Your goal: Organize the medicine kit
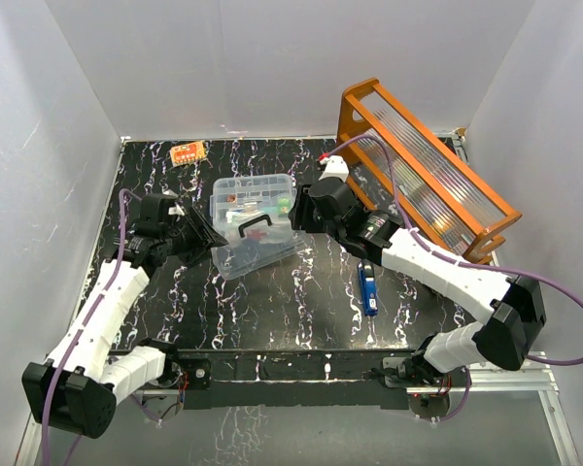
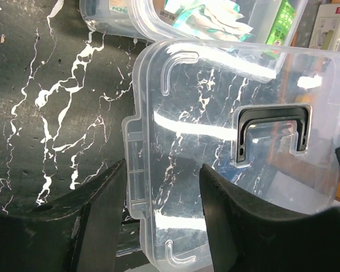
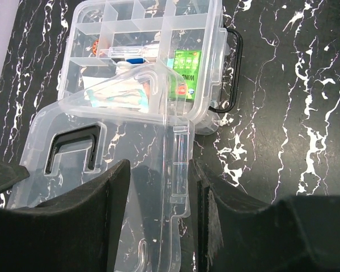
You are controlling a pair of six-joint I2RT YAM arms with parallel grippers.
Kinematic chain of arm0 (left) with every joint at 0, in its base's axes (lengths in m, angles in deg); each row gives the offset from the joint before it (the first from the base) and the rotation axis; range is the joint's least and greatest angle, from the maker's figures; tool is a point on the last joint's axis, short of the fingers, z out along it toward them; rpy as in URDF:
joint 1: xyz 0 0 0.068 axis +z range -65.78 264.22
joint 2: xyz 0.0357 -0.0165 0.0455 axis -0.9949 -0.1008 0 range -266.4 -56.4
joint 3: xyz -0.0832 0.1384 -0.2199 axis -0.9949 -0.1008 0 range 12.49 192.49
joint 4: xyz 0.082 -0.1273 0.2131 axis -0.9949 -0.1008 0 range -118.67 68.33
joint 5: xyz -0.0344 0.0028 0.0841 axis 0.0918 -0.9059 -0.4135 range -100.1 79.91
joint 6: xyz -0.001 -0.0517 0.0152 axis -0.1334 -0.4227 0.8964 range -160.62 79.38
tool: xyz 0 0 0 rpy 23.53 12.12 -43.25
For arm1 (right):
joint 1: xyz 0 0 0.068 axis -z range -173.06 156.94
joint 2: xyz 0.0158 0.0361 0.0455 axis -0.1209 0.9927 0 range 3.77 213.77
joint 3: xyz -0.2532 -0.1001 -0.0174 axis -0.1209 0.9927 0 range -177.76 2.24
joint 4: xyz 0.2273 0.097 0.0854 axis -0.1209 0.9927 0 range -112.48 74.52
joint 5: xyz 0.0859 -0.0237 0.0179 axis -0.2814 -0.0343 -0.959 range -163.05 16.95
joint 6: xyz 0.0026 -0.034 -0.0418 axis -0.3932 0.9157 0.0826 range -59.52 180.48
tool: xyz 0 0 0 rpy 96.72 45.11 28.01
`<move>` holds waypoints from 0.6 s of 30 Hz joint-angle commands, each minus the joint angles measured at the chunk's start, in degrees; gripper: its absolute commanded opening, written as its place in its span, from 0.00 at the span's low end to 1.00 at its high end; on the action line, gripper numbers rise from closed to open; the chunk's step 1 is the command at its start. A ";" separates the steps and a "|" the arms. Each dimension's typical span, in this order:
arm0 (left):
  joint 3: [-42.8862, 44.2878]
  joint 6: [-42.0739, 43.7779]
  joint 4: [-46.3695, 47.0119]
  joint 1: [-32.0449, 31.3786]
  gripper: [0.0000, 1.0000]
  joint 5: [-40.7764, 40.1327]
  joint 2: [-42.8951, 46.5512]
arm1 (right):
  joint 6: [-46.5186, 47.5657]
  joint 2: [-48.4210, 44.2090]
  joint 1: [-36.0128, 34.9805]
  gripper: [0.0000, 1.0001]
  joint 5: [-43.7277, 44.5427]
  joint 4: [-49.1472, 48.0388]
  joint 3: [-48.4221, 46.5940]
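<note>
The medicine kit is a clear compartment box mid-table, uncovered, with packets inside. Its clear lid with a dark handle is held up tilted, its far edge lapping over the box's front. My left gripper is at the lid's left end. Its fingers straddle the lid's latch tab, with a wide gap to the right finger; the gripper is open. My right gripper straddles the lid's opposite rim, one pad touching the tab; this gripper is closed on the rim.
A large orange wooden rack with ribbed clear panels leans at the back right. A blue object lies on the black marbled table right of centre. A small orange packet sits at the back left. White walls enclose the table.
</note>
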 commanded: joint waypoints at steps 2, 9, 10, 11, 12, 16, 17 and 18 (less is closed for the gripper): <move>2.90 -3.70 5.51 -1.20 0.50 8.58 2.66 | -2.86 -0.23 -2.31 0.42 -10.59 -8.70 -3.88; 6.53 -2.47 5.50 -1.15 0.50 6.89 0.14 | -2.38 1.25 -2.22 0.42 -8.87 -9.70 -5.83; 7.60 -2.13 5.57 -1.08 0.50 6.58 -0.55 | -2.27 1.63 -2.10 0.42 -8.42 -9.95 -6.16; 8.39 -1.78 5.68 -1.14 0.50 6.26 -1.40 | -2.18 2.03 -1.95 0.42 -8.11 -10.14 -6.53; 9.09 -1.50 5.78 -1.16 0.50 5.83 -2.07 | -2.04 2.44 -1.83 0.42 -7.92 -10.27 -6.94; 11.83 -0.38 6.65 -1.01 0.50 3.60 -5.05 | -1.46 3.95 -0.94 0.41 -7.14 -11.11 -7.93; 12.55 -0.10 6.75 -0.98 0.50 3.17 -5.81 | -1.39 4.30 -0.64 0.41 -7.08 -11.38 -8.21; 13.23 0.17 6.99 -0.87 0.50 2.94 -6.68 | -1.25 4.65 -0.33 0.41 -7.01 -11.55 -8.43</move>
